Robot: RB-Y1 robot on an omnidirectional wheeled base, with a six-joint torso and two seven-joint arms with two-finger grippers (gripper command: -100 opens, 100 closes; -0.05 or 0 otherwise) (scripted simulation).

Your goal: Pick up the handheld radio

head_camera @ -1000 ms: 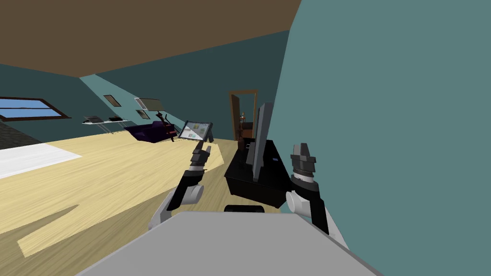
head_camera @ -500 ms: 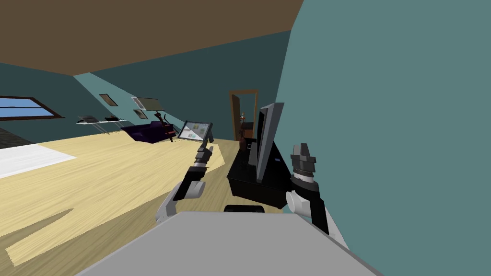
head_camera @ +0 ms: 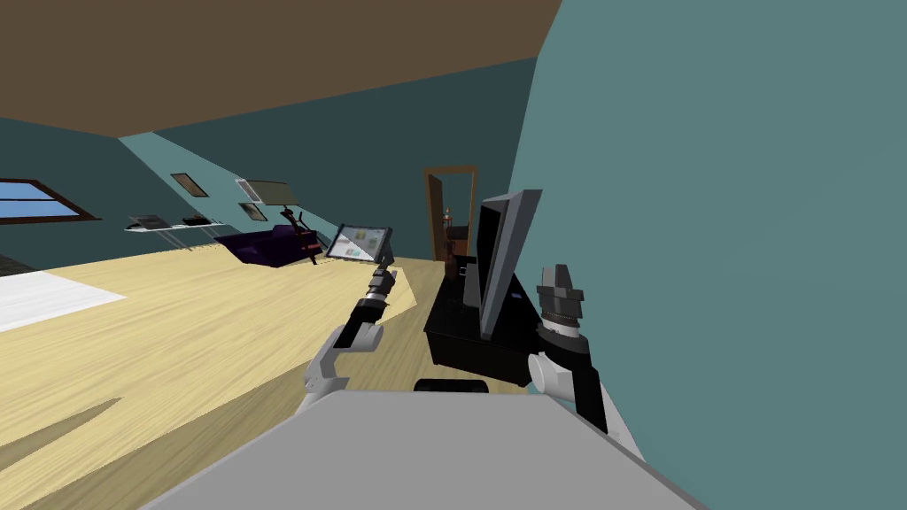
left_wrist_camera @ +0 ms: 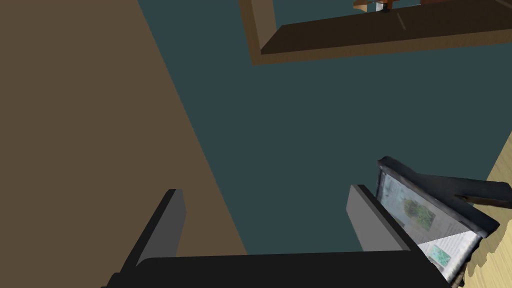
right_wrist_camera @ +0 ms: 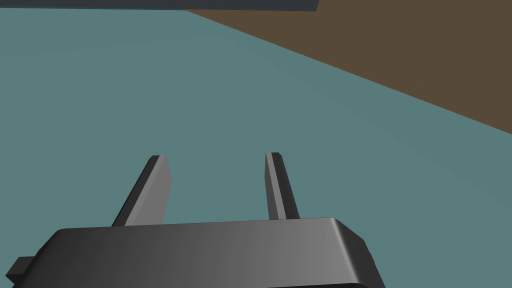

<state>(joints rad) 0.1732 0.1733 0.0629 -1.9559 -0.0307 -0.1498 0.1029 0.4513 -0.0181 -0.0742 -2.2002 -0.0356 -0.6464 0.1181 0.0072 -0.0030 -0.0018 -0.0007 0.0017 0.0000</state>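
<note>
A low black cabinet (head_camera: 469, 341) stands against the teal wall ahead on my right, and a flat dark screen (head_camera: 505, 257) rises from its top. A small dark thing (head_camera: 454, 266) sits at the cabinet's far end, too small to tell what it is. My left gripper (head_camera: 383, 264) reaches forward over the floor, left of the cabinet. In the left wrist view it (left_wrist_camera: 264, 189) is open and holds nothing. My right gripper (head_camera: 558, 279) is raised close to the wall, right of the screen. Its wrist view shows it (right_wrist_camera: 217, 156) open and holding nothing.
A framed picture on a stand (head_camera: 359, 241) stands well beyond my left gripper, across the floor. A brown doorway (head_camera: 450, 208) opens behind the cabinet. A purple sofa (head_camera: 266, 243) and a shelf (head_camera: 168, 223) lie far left across the wooden floor (head_camera: 177, 328).
My left arm has stretched forward and a little to the right. The whole head view has shifted, and the screen looks larger and nearer. My right arm has held still.
</note>
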